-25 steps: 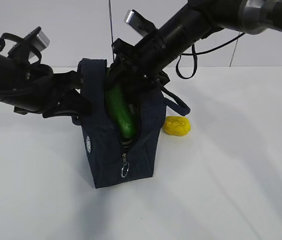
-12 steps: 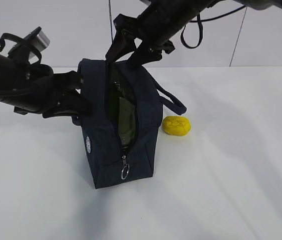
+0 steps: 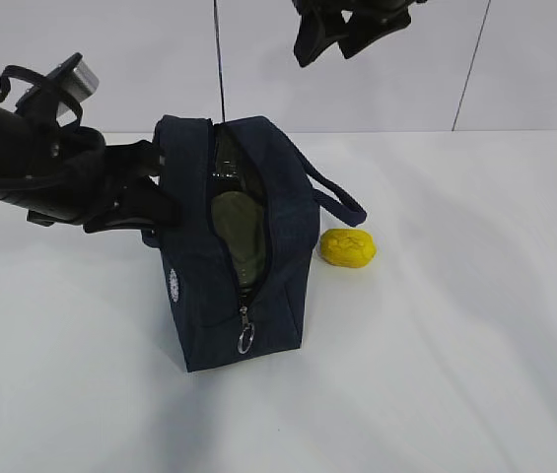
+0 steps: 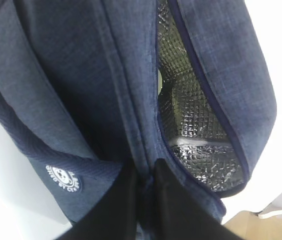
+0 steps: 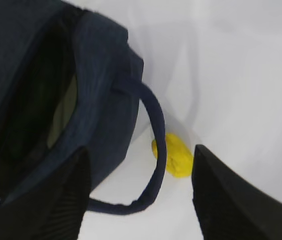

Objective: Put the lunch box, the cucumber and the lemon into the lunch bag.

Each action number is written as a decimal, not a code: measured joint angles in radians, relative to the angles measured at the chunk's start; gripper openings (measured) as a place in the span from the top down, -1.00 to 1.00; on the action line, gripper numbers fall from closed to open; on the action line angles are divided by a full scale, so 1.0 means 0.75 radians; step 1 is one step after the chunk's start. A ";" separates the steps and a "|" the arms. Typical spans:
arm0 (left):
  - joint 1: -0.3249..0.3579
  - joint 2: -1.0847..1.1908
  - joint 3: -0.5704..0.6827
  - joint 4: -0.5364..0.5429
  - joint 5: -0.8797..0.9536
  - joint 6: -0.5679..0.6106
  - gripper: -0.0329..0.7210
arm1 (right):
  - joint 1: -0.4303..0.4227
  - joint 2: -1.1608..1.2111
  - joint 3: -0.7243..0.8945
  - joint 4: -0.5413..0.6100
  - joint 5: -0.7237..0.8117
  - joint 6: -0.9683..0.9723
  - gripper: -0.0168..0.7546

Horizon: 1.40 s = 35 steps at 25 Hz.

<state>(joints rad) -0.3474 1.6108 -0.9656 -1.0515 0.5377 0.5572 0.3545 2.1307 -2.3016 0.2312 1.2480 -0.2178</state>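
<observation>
The navy lunch bag (image 3: 283,232) stands upright with its zipper open. A sage-green surface, the lunch box lid (image 3: 239,235), shows inside it, and also in the right wrist view (image 5: 63,112). The cucumber is down inside the bag; I cannot pick it out. The lemon (image 3: 347,248) lies on the table just right of the bag, beside a handle loop (image 5: 155,125), and is also in the right wrist view (image 5: 174,156). My left gripper (image 3: 160,195) is shut on the bag's left rim (image 4: 143,197). My right gripper (image 3: 342,30) is open and empty, high above the bag (image 5: 141,200).
The white table (image 3: 455,345) carries only the bag and the lemon. The bag's silver lining (image 4: 195,125) and round white logo (image 4: 63,177) face the left wrist camera. A ring pull (image 3: 246,340) hangs at the zipper's front end. A wall stands behind.
My right gripper let go of the cucumber inside the bag, then rose up and to the right, open. The left gripper and the lemon have not moved.
</observation>
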 joint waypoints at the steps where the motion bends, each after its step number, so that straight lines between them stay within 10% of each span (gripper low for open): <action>1: 0.000 0.000 0.000 0.000 0.000 0.000 0.86 | 0.000 -0.023 0.018 0.000 0.000 -0.020 -0.28; 14: 0.048 0.000 0.000 0.143 0.012 0.000 0.87 | -0.015 -0.196 0.588 0.055 0.000 -0.257 -0.28; 35: 0.300 0.000 0.000 0.252 0.097 0.000 0.87 | -0.253 -0.101 0.624 0.303 -0.011 -1.000 -0.28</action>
<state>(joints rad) -0.1221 1.6108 -0.9656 -0.8622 0.6105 0.5572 0.1649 2.0549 -1.8338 0.4582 1.2396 -0.9678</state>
